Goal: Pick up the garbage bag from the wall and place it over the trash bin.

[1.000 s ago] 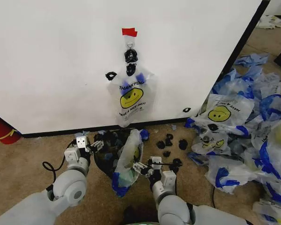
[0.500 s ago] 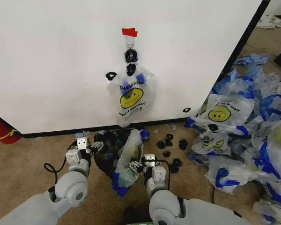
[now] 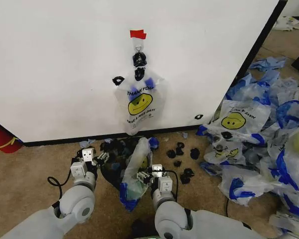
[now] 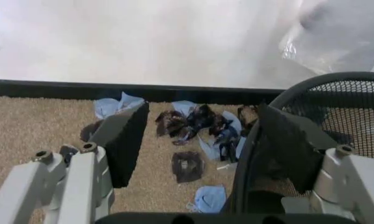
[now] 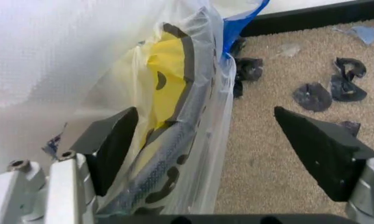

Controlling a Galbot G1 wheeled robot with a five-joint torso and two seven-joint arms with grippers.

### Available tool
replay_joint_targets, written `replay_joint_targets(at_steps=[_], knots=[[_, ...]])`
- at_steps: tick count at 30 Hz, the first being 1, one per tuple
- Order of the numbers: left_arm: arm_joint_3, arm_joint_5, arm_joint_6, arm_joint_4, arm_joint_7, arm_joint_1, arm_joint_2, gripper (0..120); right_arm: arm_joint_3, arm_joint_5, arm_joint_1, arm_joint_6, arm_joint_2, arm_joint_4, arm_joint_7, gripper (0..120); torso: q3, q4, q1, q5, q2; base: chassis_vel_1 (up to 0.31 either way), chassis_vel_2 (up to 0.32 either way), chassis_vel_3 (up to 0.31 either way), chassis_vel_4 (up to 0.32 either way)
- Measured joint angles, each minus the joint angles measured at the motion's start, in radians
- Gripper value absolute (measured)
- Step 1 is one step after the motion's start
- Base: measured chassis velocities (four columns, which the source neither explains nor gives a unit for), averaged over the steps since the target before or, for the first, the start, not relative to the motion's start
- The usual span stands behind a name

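Your right end effector (image 3: 148, 175), low in the centre of the head view, has its two dark pads spread wide and grips nothing; in the right wrist view the garbage bag (image 5: 168, 107) lies against one pad (image 5: 112, 144) while the other pad (image 5: 321, 149) stands well apart over bare carpet (image 5: 261, 154). Your left end effector (image 3: 97, 157), at lower left of the head view, is likewise spread wide, and the left wrist view shows the mesh rim of the trash bin (image 4: 336, 93) between its pads. The bag sits in the head view's lower centre, draped over only the right-hand side of the bin (image 3: 109, 172), with film bunched and standing up and blue edges at top and bottom. Judged risk: the film is thin and slack, so with neither end effector holding it, a nudge from the near pad could drag it off the rim, and closing here may pinch a single layer and tear or slip. The bag is see-through, with a yellow smiley face, dark print and blue trim. A second, identical bag (image 3: 139, 102) hangs from a hook under red tape (image 3: 137, 34) on the wall (image 3: 55, 64), upper centre; do not confuse the two. Black scraps (image 3: 182, 152) and a heap of bags (image 3: 269, 144) litter the carpet at right.
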Motion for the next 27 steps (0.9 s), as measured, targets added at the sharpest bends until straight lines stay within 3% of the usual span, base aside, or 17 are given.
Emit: replay_joint_targets(at_steps=[11,23,27], knots=[[-0.011,0.014,-0.01,0.0,0.004,0.025,-0.001,67,-0.018,0.003,0.021,-0.008,0.032,-0.034,0.015,82,0.0,0.0,0.0,-0.0001,0.0,0.0,0.0,0.0,0.0],[-0.021,0.027,-0.014,0.001,0.012,0.046,-0.003,67,-0.026,0.003,0.023,-0.025,0.016,-0.004,0.025,82,0.0,0.0005,0.0,0.0002,0.0,0.0,0.0,0.0,0.0],[-0.02,0.023,-0.012,0.002,0.011,0.038,-0.001,67,-0.021,0.004,0.019,-0.031,0.0,0.013,0.026,90,0.0,0.0003,0.0,-0.0003,0.0,0.0,0.0,0.0,0.0]])
